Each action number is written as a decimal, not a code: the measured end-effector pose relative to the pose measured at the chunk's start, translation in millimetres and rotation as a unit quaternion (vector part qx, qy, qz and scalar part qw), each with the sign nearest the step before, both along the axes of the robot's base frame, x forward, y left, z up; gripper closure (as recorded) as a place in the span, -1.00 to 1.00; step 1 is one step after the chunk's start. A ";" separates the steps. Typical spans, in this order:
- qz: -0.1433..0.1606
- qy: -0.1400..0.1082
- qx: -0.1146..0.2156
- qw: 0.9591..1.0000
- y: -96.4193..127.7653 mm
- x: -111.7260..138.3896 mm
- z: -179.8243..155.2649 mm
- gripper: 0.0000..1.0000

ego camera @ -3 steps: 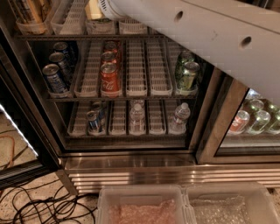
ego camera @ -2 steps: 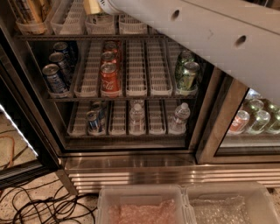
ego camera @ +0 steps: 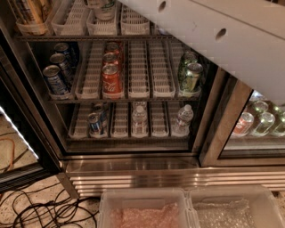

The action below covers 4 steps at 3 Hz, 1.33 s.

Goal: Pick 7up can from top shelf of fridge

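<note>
7up can – one, top shelf; gripper above.

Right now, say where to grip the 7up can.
Grip the 7up can across its round side wall, coming from the open front: it stands upright in a top shelf lane tray. The gripper is out of view above.

White arm; white slotted trays; red cans; blue cans; green-gold cans; ribbed silver base; speckled floor with black cables.
</note>
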<state>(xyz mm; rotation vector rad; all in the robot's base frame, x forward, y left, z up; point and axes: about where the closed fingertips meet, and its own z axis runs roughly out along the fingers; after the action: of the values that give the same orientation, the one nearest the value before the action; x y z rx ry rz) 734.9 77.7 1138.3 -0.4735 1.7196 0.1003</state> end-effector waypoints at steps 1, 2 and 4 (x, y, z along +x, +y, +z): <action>0.001 0.004 -0.005 1.000 3.0 2.5 -2.9 1.00; 0.017 0.054 -0.011 0.998 9.1 -13.0 -33.3 1.00; 0.045 0.134 -0.006 0.990 25.8 -41.6 -67.7 1.00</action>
<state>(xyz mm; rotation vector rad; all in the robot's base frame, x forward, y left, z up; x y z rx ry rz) 693.3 103.5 1070.6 -0.5671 1.9619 0.2265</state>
